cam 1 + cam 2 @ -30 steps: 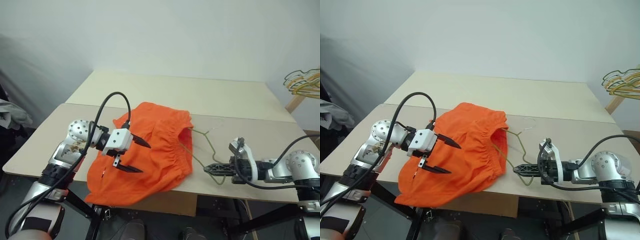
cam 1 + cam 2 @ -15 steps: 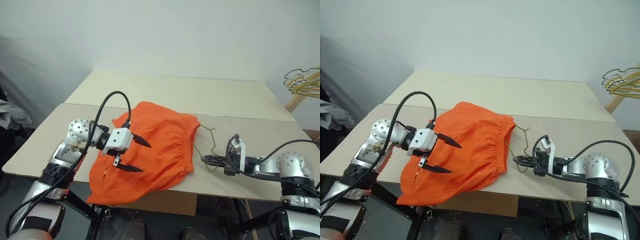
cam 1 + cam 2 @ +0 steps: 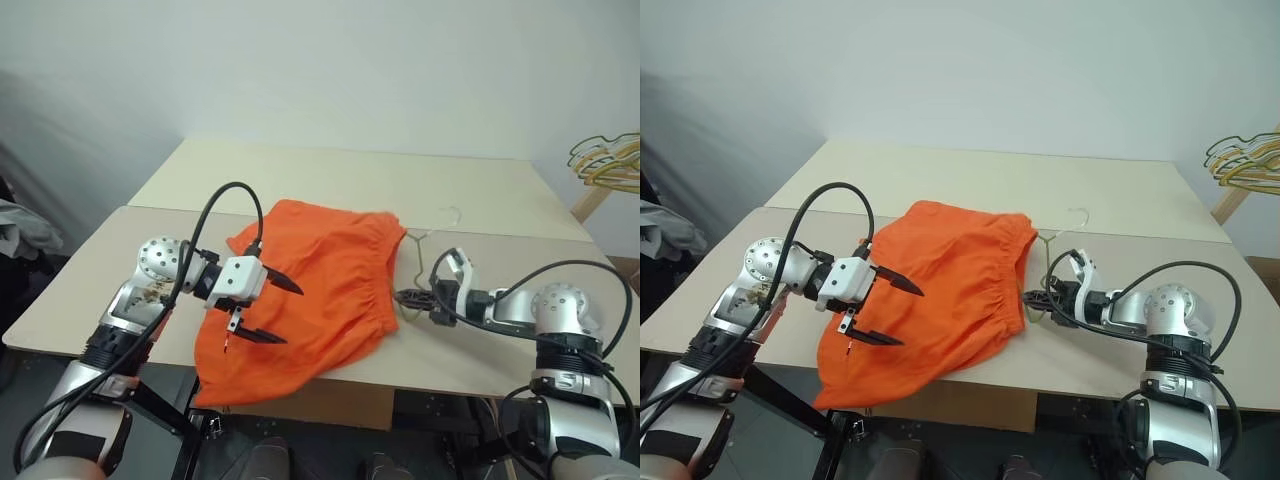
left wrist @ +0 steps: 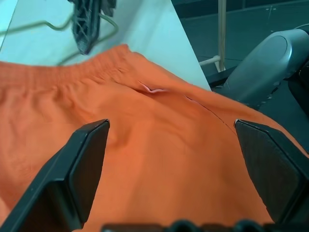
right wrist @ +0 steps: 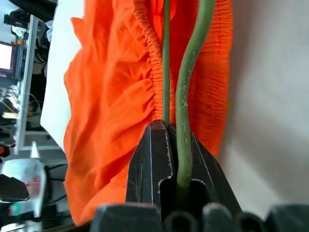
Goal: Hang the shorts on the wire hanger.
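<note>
Beige table [image 3: 330, 185]; orange shorts [image 3: 320, 290]; wire hanger [image 3: 418, 262]

The shorts [image 3: 320, 290] are soft matt orange cloth, gathered at the waistband. The wire hanger [image 5: 186, 92] is thin, dull olive-grey metal. The table [image 3: 420, 185] is smooth matt beige board.

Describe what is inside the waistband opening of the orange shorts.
The wire hanger runs into the shorts at the gathered waistband, held by the shut right pincer. How far the wire reaches inside is covered by fabric. Its hook is outside, above the table.
</note>
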{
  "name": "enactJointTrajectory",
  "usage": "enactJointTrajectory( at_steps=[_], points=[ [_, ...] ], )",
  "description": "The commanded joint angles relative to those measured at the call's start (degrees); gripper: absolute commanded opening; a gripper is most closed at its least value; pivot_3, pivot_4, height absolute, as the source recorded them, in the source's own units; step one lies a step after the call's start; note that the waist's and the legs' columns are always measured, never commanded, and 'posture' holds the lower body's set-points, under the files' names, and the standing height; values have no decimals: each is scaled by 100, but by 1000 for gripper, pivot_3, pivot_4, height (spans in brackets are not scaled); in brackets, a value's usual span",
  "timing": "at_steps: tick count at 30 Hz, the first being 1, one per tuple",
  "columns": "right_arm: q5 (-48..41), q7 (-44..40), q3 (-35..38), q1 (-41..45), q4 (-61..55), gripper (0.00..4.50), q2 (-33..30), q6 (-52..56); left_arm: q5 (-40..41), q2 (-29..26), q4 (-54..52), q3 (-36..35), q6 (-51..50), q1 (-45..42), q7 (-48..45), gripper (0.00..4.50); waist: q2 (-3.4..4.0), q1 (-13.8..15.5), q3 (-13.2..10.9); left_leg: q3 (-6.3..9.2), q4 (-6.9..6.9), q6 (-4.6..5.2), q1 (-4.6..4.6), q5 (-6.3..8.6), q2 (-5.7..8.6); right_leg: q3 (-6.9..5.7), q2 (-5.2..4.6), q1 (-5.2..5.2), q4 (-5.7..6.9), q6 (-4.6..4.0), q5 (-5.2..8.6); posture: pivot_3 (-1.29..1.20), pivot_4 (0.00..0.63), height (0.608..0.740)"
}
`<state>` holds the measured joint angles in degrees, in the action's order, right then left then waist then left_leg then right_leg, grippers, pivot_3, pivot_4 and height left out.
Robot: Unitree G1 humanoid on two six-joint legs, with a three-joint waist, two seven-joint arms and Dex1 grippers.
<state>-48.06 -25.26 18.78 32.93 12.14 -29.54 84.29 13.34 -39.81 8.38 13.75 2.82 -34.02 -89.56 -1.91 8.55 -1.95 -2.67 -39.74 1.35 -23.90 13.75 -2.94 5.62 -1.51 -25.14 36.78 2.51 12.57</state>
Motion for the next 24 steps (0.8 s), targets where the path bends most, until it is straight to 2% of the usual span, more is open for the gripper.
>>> enactJointTrajectory(
  at_steps=[1,7,11,14,17,24],
  points=[
    [-14,-422,-484,34,-1546,0,-591,-354,-27,-33,163,-100,172,-336,-26,4481,17,6,-10,2,-1,0,-7,0,1,-2,0,-4,1,0,0,240,0,740],
    [1252,-1514,-2440,612,-2731,0,-2383,-1684,-226,40,1437,-216,762,-1491,-54,4481,29,-48,-18,-1,-9,-2,-11,-1,0,-4,-1,-15,0,-16,15,185,0,740],
    [1573,-2541,-3100,1399,-2580,0,-2923,-2108,-382,181,2635,-304,1274,-2612,-59,4481,28,-168,-18,-3,-15,-3,-12,-2,0,-2,-2,-10,-3,-33,23,149,0,740],
    [1885,-3119,-3610,1824,-2566,0,-3108,-2334,-507,297,3460,-337,1704,-3310,-134,4481,28,-249,-18,-6,-14,-3,-18,-2,1,0,-2,-14,-9,-32,23,131,0,740],
    [2038,-3451,-3856,2200,-2495,0,-3027,-2360,-720,421,4269,-289,2200,-3920,-181,4481,28,-332,-18,-5,-9,-2,-25,1,1,0,-2,-22,-7,-6,10,123,0,740],
    [2670,-4035,-4480,2682,-2361,0,-2909,-2564,-1411,695,5638,-24,3048,-4929,-245,4481,28,-434,-19,-6,-12,-2,-83,1,5,3,-2,-98,20,-40,-11,93,0,740]
  ],
)
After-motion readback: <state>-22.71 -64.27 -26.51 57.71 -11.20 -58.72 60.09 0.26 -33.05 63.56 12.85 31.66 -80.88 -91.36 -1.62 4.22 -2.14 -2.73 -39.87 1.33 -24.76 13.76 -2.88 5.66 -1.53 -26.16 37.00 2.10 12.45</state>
